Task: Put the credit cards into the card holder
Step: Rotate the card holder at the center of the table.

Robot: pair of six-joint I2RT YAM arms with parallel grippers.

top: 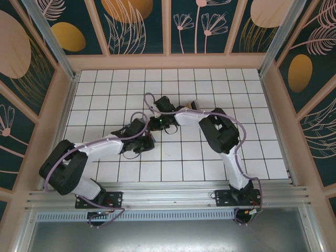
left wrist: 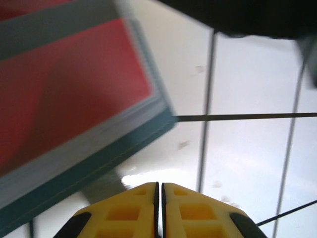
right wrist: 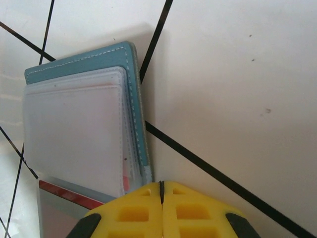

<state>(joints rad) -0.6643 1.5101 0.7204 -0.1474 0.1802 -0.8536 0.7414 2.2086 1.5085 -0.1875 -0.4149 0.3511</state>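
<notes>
**Both grippers shut beside the teal card holder**

From above, we see the left arm (top: 105, 144) stretch from the lower left of the frame toward the middle of the white tiled bench (top: 262, 157). The right arm (top: 218, 131) bends in from the lower right to meet it. The two arms cover most of what lies between them.

In the left wrist view, the card holder (left wrist: 124, 148) takes up the upper left, blurred. Its teal edge slants down to the left, and a red card (left wrist: 74, 89) lies across its face. The left gripper (left wrist: 158, 187) sits at bottom centre. Its yellow fingers (left wrist: 124, 213) are pressed together with only a hairline between them, and we see nothing held.

In the right wrist view, the card holder lies in the left half, with cloudy clear sleeves (right wrist: 74, 129) stacked on its teal cover. A red strip of card shows at the lower left. The right gripper (right wrist: 161, 184) is at bottom centre, closed tight with nothing visible in its grip. It is right by the holder's lower right corner, and we cannot tell whether it touches.
</notes>
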